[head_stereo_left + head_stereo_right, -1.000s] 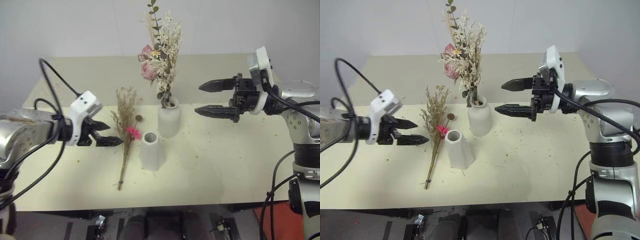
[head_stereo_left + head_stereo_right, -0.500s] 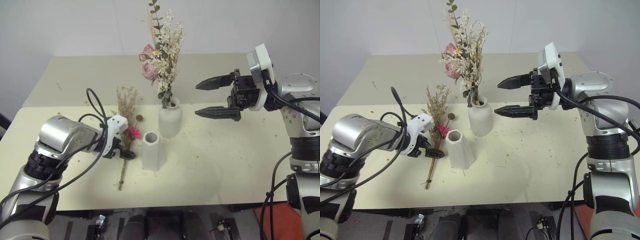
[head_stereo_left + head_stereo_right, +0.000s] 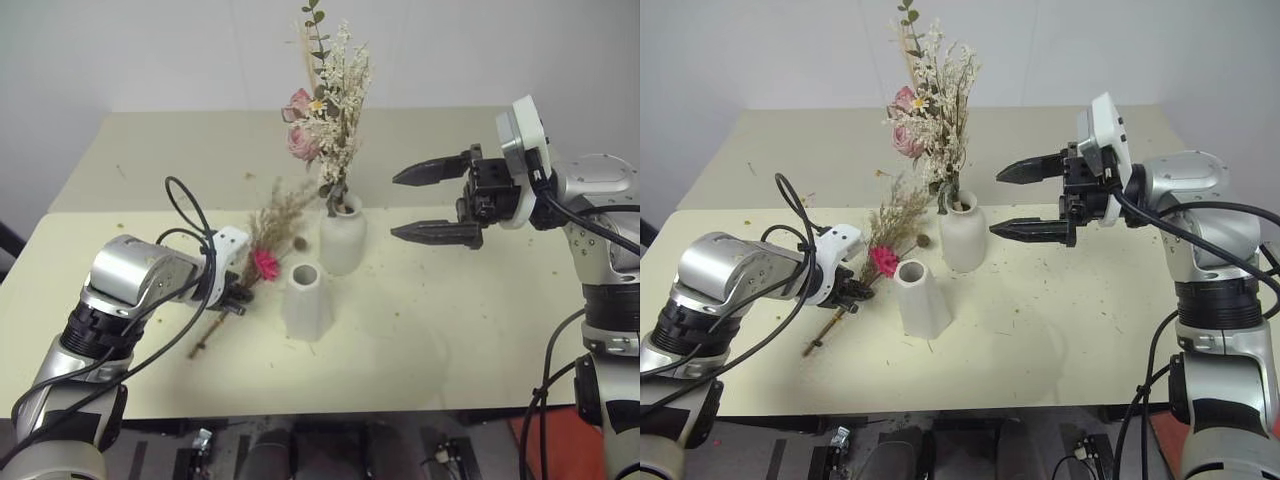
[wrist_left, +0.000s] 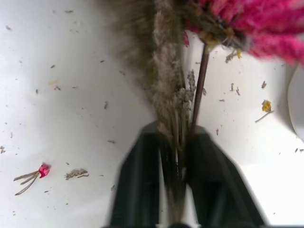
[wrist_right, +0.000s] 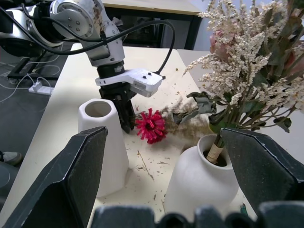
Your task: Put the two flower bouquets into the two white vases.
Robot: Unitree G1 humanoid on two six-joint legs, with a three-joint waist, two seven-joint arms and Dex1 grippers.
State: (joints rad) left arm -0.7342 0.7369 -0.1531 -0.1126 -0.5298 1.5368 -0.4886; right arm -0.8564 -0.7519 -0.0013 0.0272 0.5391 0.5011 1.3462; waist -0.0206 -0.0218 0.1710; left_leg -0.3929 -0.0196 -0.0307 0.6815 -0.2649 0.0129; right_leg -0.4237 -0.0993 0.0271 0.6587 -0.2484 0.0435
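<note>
Now the left hand has clamped the tan bunch beside the cone vase.
Head view: stems swung askew, ready to lift; right hand gapes. Left wrist: fingers pinch stems.

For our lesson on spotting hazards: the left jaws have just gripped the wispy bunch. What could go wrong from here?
1. The left gripper pinches the thin stems of the tan bouquet; dried bits may break off.
2. The cone vase stands close beside it and could be knocked over.
3. Its round mouth is small; the loose stem end may miss.
</note>
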